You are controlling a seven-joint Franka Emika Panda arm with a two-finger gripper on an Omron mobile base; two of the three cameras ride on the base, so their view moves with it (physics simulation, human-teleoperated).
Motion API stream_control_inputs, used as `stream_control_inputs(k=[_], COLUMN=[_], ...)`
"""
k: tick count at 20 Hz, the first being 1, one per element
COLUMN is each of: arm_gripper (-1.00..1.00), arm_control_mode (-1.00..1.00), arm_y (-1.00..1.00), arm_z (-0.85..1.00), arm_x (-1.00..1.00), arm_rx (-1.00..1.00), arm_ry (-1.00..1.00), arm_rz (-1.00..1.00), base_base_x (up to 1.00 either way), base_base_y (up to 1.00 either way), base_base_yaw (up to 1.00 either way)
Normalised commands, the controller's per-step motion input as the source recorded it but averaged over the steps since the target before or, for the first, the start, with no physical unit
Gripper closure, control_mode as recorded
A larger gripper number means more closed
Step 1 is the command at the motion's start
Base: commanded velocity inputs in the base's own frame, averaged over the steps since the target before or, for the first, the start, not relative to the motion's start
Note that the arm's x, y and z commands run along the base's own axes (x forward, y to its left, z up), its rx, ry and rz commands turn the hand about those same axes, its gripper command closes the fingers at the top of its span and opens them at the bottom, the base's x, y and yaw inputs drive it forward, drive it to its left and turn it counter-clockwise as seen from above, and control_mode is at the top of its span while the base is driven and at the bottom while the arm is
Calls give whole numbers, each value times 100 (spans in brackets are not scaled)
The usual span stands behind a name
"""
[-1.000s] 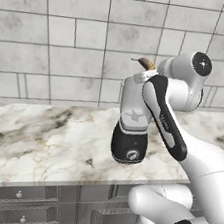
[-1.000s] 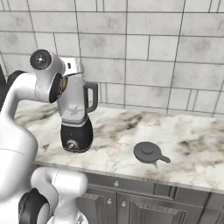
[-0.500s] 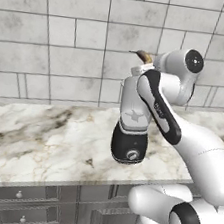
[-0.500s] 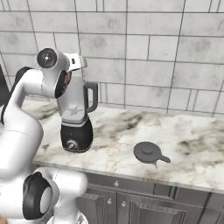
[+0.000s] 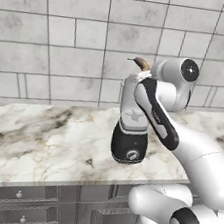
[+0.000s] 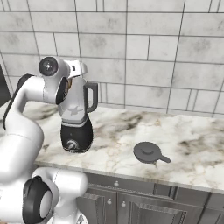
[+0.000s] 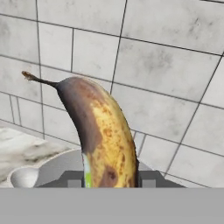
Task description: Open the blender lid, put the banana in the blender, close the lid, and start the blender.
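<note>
Above the open mouth of the clear grey blender jar on its black rounded base [image 5: 130,132], I hold the small, curved, brown-spotted yellow banana [image 7: 103,133]. It should be light and soft, easily bruised and a little slick, so a hold near its lower end with gentle pressure seems right. My pincer [image 7: 109,180] is nearly closed, its tips clamped on the banana's base, stem pointing away from me. Well apart on the marble counter [image 6: 192,144] lies the dark grey round lid [image 6: 148,152].
</note>
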Motion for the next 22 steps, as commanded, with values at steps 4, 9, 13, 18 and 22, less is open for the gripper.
stream_control_inputs(k=[4, 9, 13, 18, 22], arm_gripper=[100, 100, 100, 100, 100], arm_control_mode=[-100, -100, -100, -100, -100], arm_y=[4, 0, 0, 0, 0], arm_z=[-17, -1, 0, -1, -16], arm_x=[0, -21, -14, -4, -15], arm_rx=[0, 0, -6, -9, -4], arm_ry=[0, 2, 23, 29, 17], arm_rz=[0, 0, 0, 0, 0], base_base_x=[0, 0, 0, 0, 0], base_base_y=[0, 0, 0, 0, 0], base_base_yaw=[0, 0, 0, 0, 0])
